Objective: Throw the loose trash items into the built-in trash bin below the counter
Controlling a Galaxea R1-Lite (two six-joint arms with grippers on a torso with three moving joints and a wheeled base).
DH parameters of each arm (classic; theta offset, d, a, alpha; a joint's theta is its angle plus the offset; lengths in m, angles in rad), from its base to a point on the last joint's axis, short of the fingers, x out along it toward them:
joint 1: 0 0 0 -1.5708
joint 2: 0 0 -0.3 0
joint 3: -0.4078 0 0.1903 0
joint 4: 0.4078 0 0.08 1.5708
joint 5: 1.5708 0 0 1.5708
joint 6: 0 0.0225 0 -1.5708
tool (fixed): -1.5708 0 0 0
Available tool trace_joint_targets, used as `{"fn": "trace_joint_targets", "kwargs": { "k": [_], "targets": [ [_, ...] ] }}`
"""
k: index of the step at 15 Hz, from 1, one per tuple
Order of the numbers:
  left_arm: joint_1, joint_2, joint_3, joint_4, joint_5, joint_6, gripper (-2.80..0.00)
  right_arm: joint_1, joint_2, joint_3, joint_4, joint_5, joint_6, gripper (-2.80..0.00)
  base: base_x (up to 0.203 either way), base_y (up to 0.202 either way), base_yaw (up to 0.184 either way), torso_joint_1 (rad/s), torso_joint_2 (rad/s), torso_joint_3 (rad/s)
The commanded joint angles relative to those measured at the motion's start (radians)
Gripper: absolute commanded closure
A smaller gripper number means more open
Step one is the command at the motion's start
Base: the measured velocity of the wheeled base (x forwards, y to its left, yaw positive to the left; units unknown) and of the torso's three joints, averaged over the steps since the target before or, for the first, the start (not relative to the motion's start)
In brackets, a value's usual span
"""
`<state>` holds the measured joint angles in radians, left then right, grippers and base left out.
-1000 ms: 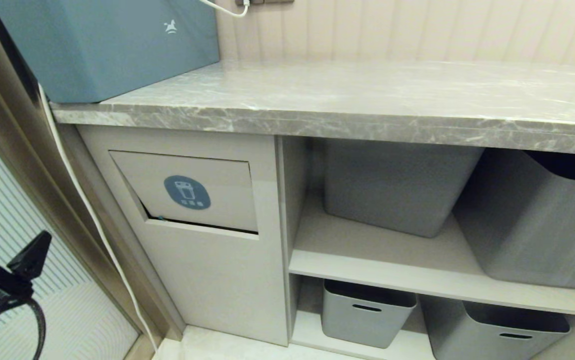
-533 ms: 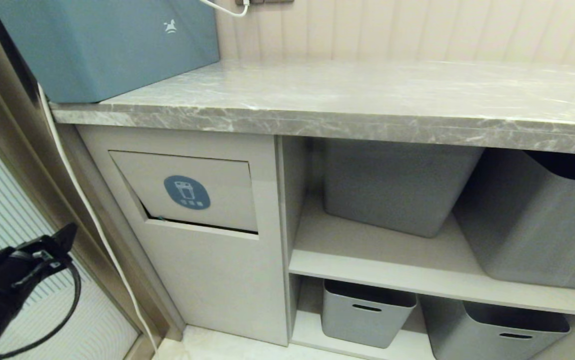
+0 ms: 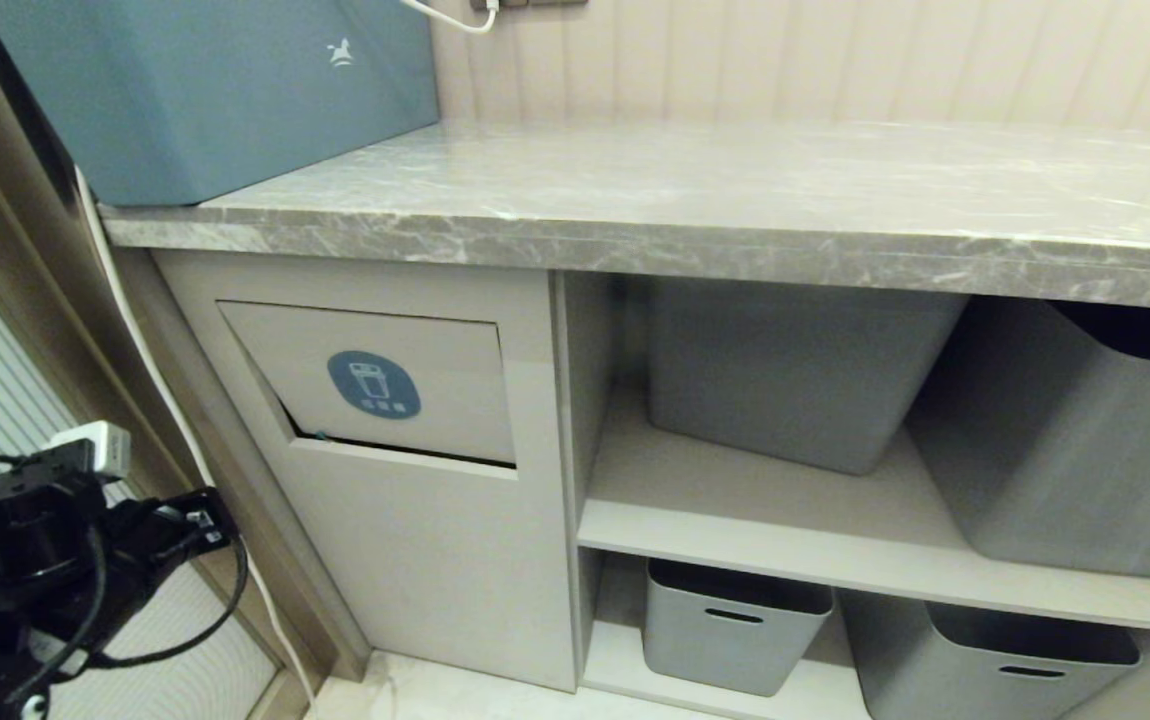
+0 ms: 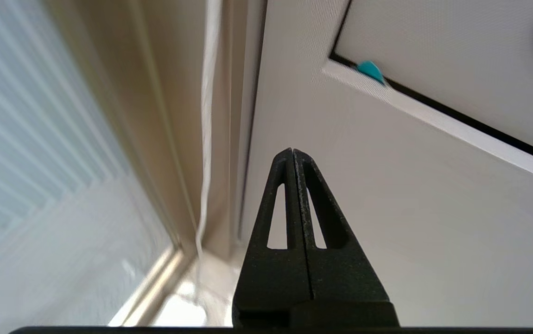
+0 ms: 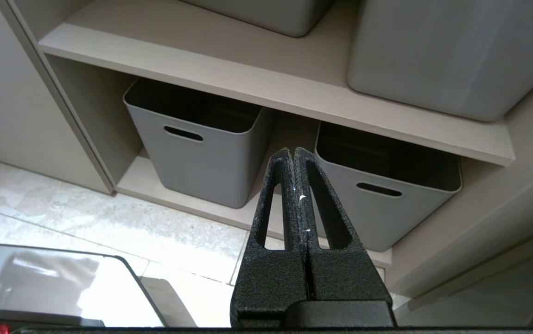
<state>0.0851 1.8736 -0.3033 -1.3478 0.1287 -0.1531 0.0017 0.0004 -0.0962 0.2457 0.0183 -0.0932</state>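
The left gripper (image 4: pixel 293 155), pinched shut on nothing, hangs low beside the built-in trash bin (image 3: pixel 372 383), whose flap sits up ahead with a teal scrap (image 4: pixel 370 71) caught at its lower corner, so I'd guess the binning is finishing and that scrap wants nudging in.

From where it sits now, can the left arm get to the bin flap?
Probably yes. The left gripper, shut and empty, sits low beside the cabinet, and nothing stands between it and the flap; it would have to rise.

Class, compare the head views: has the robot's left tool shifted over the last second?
Yes. The left tool has moved rightward, toward the beige cabinet panel, nearer the white cable.
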Motion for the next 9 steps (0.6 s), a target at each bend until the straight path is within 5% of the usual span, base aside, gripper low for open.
{"fn": "trace_joint_targets", "kwargs": {
  "k": [1, 9],
  "targets": [
    [0.001, 0.175, -0.050, -0.111, 0.000, 0.034, 0.00, 0.000, 0.000, 0.000, 0.001, -0.001, 0.010, 0.00, 0.000, 0.000, 0.000, 0.000, 0.00, 0.000],
    [-0.086, 0.228, -0.181, -0.174, -0.017, 0.076, 0.00, 0.001, 0.000, 0.000, 0.001, 0.006, 0.013, 0.00, 0.000, 0.000, 0.000, 0.000, 0.00, 0.000]
  ]
}}
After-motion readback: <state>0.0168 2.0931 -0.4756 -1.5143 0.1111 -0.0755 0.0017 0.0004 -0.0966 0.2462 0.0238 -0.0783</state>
